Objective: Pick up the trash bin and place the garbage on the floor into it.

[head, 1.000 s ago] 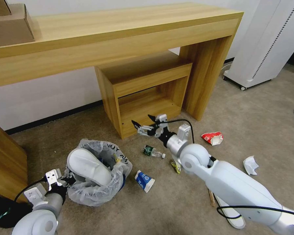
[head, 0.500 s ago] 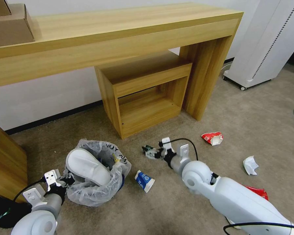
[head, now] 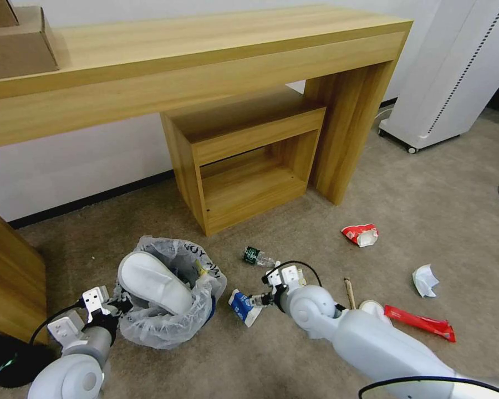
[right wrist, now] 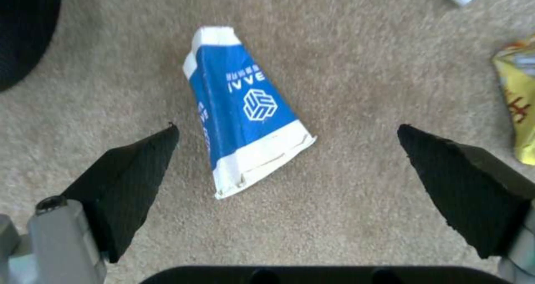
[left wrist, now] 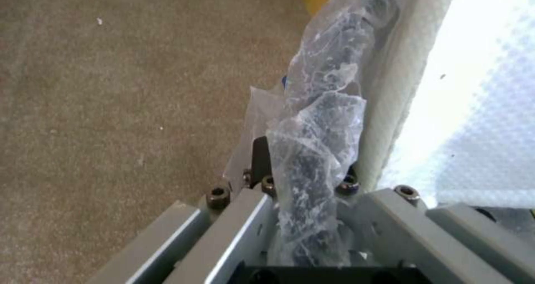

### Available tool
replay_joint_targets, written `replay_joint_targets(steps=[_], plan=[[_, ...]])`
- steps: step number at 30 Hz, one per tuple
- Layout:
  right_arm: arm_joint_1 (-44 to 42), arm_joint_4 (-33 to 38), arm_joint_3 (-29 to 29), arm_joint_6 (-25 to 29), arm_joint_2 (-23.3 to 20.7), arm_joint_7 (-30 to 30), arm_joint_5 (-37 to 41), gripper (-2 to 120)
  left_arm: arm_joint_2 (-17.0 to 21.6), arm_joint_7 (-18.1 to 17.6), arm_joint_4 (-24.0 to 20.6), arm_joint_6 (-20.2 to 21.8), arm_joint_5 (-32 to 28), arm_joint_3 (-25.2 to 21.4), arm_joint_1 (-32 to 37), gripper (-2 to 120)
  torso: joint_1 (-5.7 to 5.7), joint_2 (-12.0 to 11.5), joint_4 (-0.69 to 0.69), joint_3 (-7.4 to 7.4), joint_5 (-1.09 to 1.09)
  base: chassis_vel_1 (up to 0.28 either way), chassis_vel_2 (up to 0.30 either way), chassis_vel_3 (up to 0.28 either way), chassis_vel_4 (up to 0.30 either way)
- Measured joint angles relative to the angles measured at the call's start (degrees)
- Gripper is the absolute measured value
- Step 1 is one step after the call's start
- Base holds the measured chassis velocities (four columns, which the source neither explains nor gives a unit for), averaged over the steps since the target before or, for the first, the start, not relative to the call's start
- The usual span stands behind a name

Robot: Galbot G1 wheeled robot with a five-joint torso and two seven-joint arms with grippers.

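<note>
Head view is showing the right end effector (head: 256,300) hovering spread open over the blue-and-white flattened paper carton (right wrist: 240,108) lying on the beige short-pile carpet floor (head: 427,188), just beside the small blue plastic-lined trash bin (head: 169,302), whose bagged rim the left end effector (left wrist: 304,179) is clamping. Next move, I judge: lowering squarely and closing. A clear green-labelled bottle (head: 258,257) is lying near, not blocking

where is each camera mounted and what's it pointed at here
Head view: on the robot's head, looking down at the floor, both arms showing.
Left wrist view: on the left arm, along the left gripper clamped on the trash bin rim.
Right wrist view: on the right arm, down between the open right gripper fingers.
Shared: blue-white carton.
</note>
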Motion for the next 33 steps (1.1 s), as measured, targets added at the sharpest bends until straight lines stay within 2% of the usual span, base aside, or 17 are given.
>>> replay_joint_targets(steps=[6,12,15,27,33], plan=[[1.7,-5.9,-3.2,1.0,3.5,-1.8,-2.5,100,-0.1,0.1,-0.2,-0.1,-0.1,0.0,0.0,1,0.0,0.0,0.0,0.0,0.01,0.0,0.0,0.0,0.0],[2.3,-8.9,-5.0,2.6,6.3,-3.1,-4.1,99,-0.2,0.1,-0.4,-0.2,-0.1,-0.1,0.2,1,0.0,0.0,0.0,0.0,0.0,0.0,0.0,0.0,0.0],[2.7,-10.8,-6.2,3.1,8.2,-3.5,-5.0,90,-0.3,0.2,-0.6,-0.5,-0.2,-0.4,0.3,1,0.0,0.0,0.0,0.0,0.0,0.0,0.0,0.0,0.0],[3.2,-16.4,-8.7,4.5,11.2,-4.1,-7.2,86,-0.3,0.4,-0.7,-1.3,-0.3,-0.6,0.5,1,0.0,0.0,0.0,0.0,0.01,0.0,0.0,0.0,0.0],[3.2,-18.8,-9.4,5.8,12.2,-4.9,-8.1,75,-0.3,0.5,-1.1,-1.5,-0.3,-0.7,0.8,1,0.0,0.0,-0.01,0.0,0.01,0.0,0.0,0.0,0.0]])
